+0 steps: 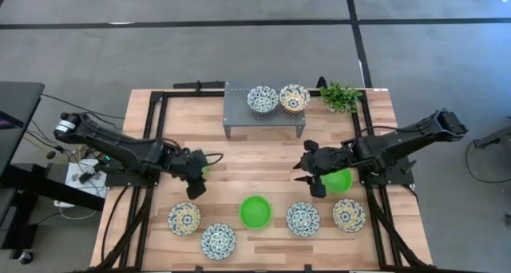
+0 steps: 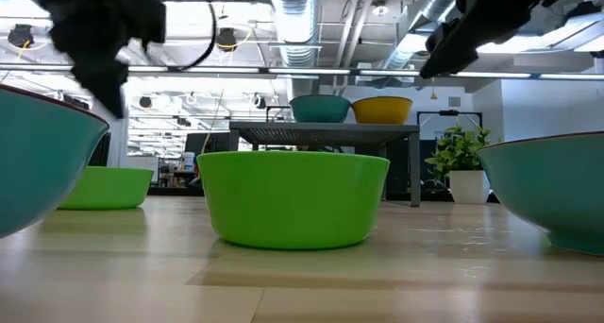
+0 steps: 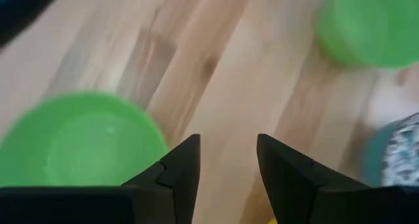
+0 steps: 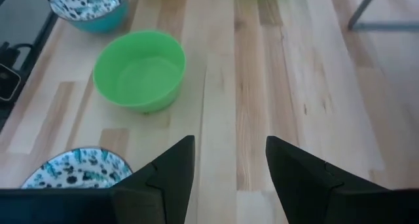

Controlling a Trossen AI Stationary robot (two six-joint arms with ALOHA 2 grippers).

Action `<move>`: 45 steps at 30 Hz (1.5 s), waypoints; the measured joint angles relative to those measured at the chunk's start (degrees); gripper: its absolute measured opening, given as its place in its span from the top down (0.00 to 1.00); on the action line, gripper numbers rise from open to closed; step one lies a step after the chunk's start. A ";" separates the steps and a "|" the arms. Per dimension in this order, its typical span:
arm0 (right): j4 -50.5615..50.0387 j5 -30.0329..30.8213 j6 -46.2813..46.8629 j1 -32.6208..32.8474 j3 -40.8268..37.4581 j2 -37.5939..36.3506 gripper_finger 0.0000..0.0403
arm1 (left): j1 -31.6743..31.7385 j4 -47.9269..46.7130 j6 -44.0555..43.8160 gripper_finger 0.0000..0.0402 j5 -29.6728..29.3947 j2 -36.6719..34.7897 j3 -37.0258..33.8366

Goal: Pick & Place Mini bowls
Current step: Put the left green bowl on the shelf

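Note:
Several mini bowls stand on the wooden table (image 1: 239, 157). A green one (image 1: 255, 211) sits near the front middle, and a second green one (image 1: 340, 180) lies partly under my right arm. The third green one (image 3: 82, 142) is beside my left gripper's fingers. Two yellow-patterned bowls (image 1: 184, 218) (image 1: 349, 215) and two blue-patterned bowls (image 1: 218, 240) (image 1: 303, 219) line the near edge. One blue-patterned bowl (image 1: 263, 99) and one yellow-patterned bowl (image 1: 295, 98) rest on the rack. My left gripper (image 3: 226, 162) hangs open over bare wood. My right gripper (image 4: 229, 165) is open too, above the table, holding nothing.
A grey perforated rack (image 1: 239, 113) stands at the far middle, with a small leafy plant (image 1: 341, 96) to its right. Bare wood lies between the two grippers and in front of the rack. A black frame (image 1: 156, 105) borders the table.

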 joint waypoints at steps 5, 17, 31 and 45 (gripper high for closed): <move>1.65 0.00 -2.00 0.00 0.00 0.00 0.54 | -0.32 -0.09 -2.10 0.62 -0.09 -0.13 -4.63; 1.99 0.00 -2.64 0.04 0.02 0.00 0.54 | -0.30 -0.22 -2.12 0.62 -2.64 -0.13 -11.58; 2.21 0.00 -3.27 0.04 0.05 0.00 0.54 | -0.30 2.57 4.04 0.83 -2.58 -0.13 -13.72; 2.25 0.00 -3.25 0.04 0.09 0.00 0.54 | -0.28 7.37 9.59 0.98 -1.16 -0.11 -12.49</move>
